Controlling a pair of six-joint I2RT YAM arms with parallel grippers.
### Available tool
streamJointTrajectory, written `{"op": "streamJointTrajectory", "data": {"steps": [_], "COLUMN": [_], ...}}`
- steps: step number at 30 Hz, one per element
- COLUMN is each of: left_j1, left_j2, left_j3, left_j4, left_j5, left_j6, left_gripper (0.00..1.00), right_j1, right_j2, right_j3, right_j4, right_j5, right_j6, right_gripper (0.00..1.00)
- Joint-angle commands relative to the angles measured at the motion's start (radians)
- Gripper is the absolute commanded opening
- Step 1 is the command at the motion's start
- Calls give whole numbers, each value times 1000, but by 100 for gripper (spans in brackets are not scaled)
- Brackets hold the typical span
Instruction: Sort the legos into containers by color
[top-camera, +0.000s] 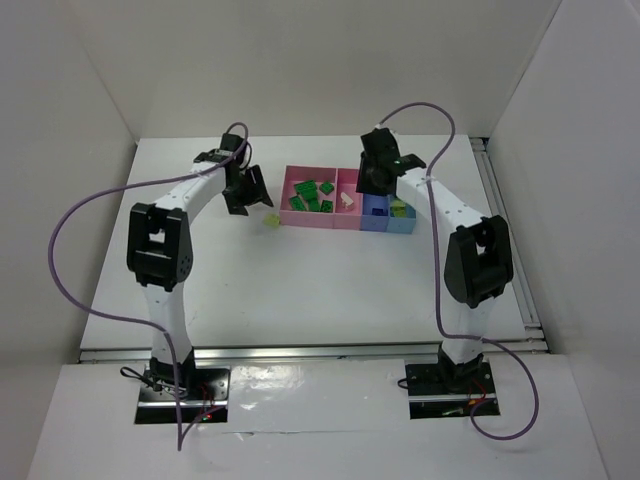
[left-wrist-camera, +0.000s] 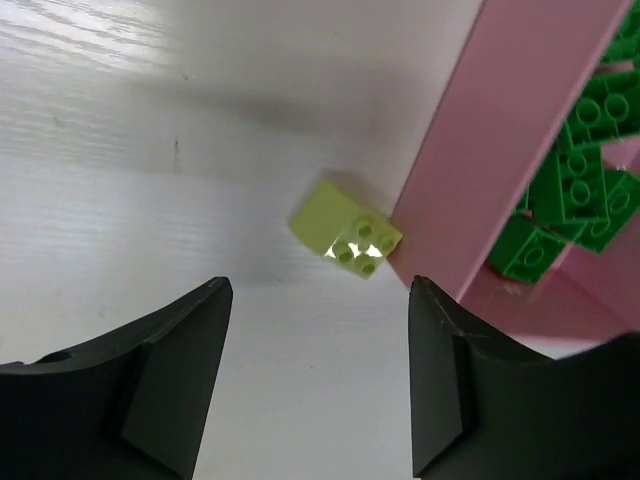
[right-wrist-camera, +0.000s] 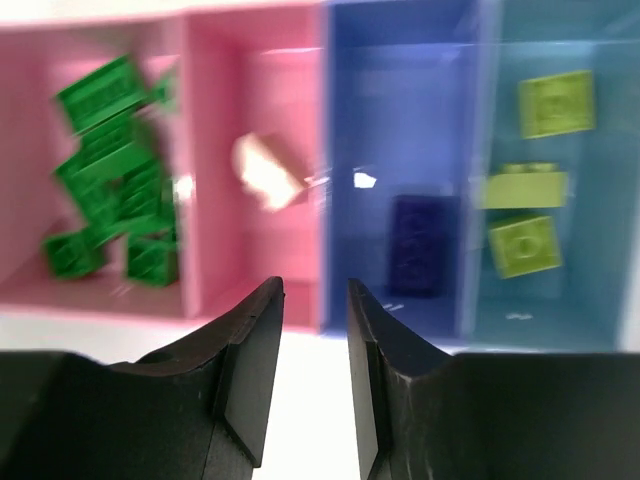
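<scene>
Our left fingers (left-wrist-camera: 170, 380) stand spread wide with nothing between them, hanging over the bare white surface (left-wrist-camera: 150, 150). Just beyond their gap, a little toward the right-hand finger, a loose yellow-green brick (left-wrist-camera: 345, 232) lies on the surface with its studs showing, one corner against the outer wall of the wide pink bin (left-wrist-camera: 490, 150). Past that wall, beyond the right-hand finger, we see a pile of green bricks (left-wrist-camera: 580, 170) inside the bin. Our right fingers (right-wrist-camera: 240, 380) are drawn close, leaving only a narrow empty slit, and they pinch nothing. They hang at the near edge of the joined row, the slit lined up roughly with the wall between the narrow pink bin (right-wrist-camera: 250, 80) and the blue bin (right-wrist-camera: 400, 100). Ahead of the left-hand finger a beige brick (right-wrist-camera: 268, 172) sits in the narrow pink bin, blurred. Ahead of the right-hand finger a dark blue brick (right-wrist-camera: 418, 245) rests in the blue bin. Farther right, the light blue bin (right-wrist-camera: 610, 150) holds three yellow-green bricks (right-wrist-camera: 525, 187). Far to the left of these fingers the green pile shows again in the wide pink bin.
</scene>
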Motion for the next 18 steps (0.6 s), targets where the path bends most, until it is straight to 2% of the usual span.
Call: {"op": "streamJointTrajectory", "data": {"steps": [1, 4, 7, 10, 13, 18], "left_j1": [-1, -1, -26, -35, -87, -134], "left_j2": [108, 177, 288, 340, 330, 225], "left_j3": [117, 230, 327, 372, 306, 116], "left_j4": [15, 15, -55, -97, -117, -128], "left_j5": [11, -41, -127, -154, -272, -296], "left_j6": [-111, -111, -111, -100, -88, -77], "left_gripper": [74, 73, 70, 60, 47, 41], "right_j1": [38, 64, 64, 73, 73, 91], "right_j2": [-44, -44, -44, -44, -54, -54], "right_j3": [19, 19, 19, 8, -1, 8], "right_j4": [36, 25, 16, 6, 19, 19], "right_j5": [47, 47, 47, 58, 58, 58], "right_j6": [-19, -19, -19, -10, -10, -10], "right_gripper": [39, 39, 39, 39, 31, 30]}}
